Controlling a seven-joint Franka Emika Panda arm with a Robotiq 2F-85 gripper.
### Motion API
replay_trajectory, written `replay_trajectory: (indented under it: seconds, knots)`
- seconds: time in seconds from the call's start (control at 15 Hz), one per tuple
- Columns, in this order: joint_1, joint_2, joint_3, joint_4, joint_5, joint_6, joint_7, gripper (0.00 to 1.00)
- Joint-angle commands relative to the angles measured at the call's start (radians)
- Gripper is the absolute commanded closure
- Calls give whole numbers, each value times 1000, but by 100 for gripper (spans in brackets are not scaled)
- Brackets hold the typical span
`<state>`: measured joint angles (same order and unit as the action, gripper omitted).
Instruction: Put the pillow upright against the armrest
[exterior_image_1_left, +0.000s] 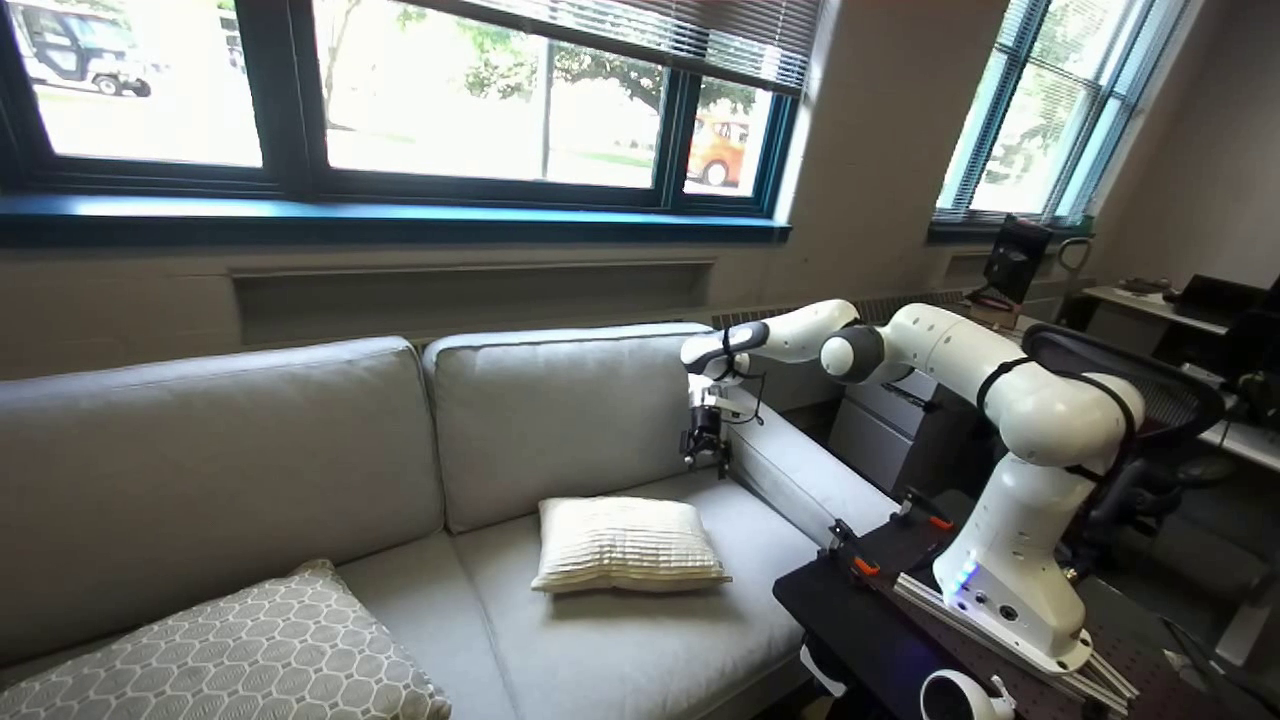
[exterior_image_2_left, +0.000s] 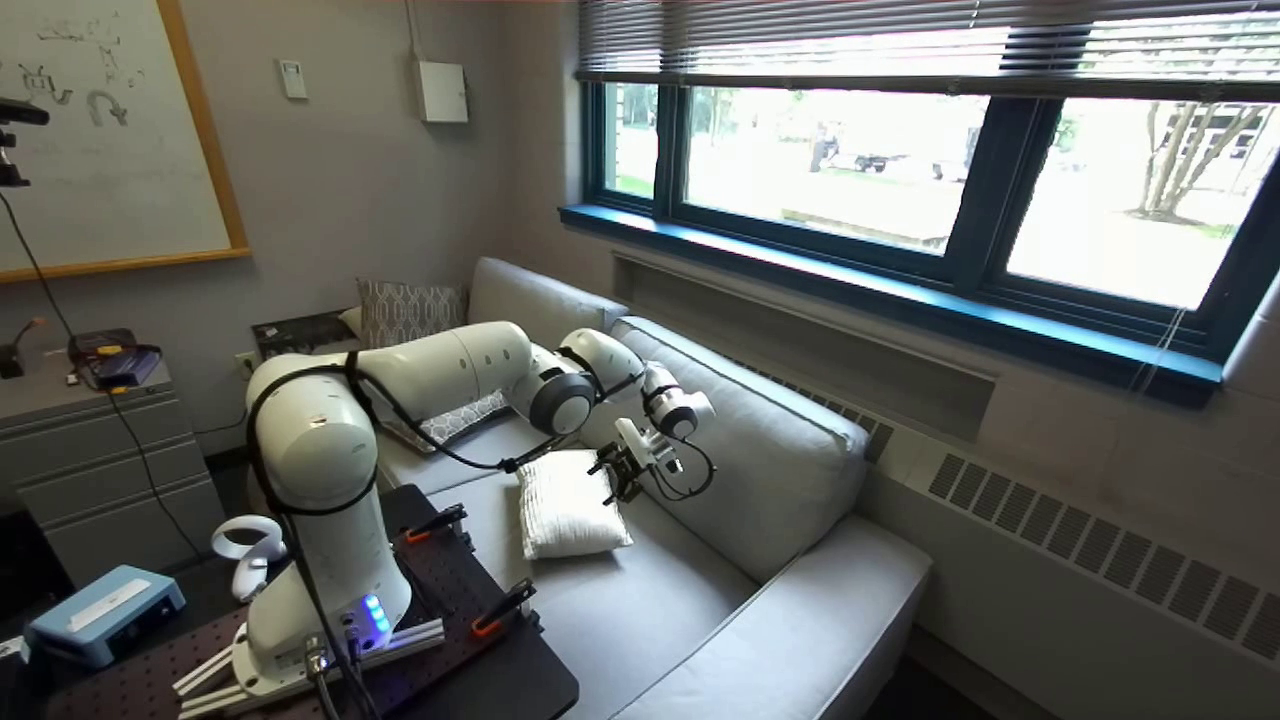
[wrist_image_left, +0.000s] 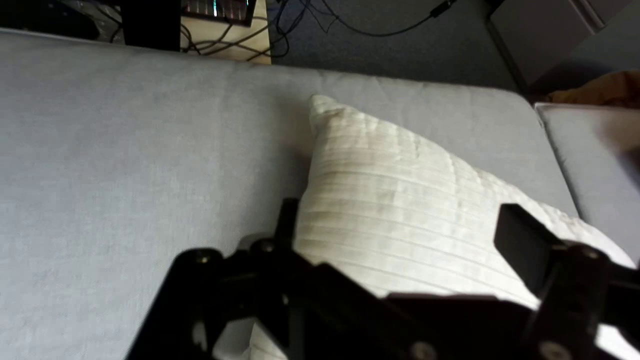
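Note:
The cream-white pillow lies flat on the sofa seat, apart from the armrest. In an exterior view the pillow and the pale grey armrest also show, with bare seat between them. My gripper points down near the back cushion, close to the pillow's back edge; it also shows in an exterior view. In the wrist view the gripper is open and empty. Its left finger is beside the edge of the pillow; its right finger is over it. Contact cannot be told. The armrest is not identifiable there.
A larger grey patterned pillow lies on the neighbouring seat. Tall back cushions stand behind my gripper. The robot's dark table, with clamps on its edge, stands at the sofa's front.

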<state>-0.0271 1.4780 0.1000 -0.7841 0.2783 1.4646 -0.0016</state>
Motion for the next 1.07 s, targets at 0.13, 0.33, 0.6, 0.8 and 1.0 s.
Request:
replay_trajectory:
  seconds: [0.13, 0.33, 0.6, 0.8, 1.0]
  knots:
    - [-34, 0, 2, -57, 40, 252, 38, 0]
    - [-55, 1, 21, -134, 78, 376, 26, 0]
    - [-68, 3, 35, -223, 134, 504, 48, 0]
    - [-82, 4, 48, -279, 196, 602, 89, 0]
    - [-94, 5, 55, -333, 247, 687, 127, 0]
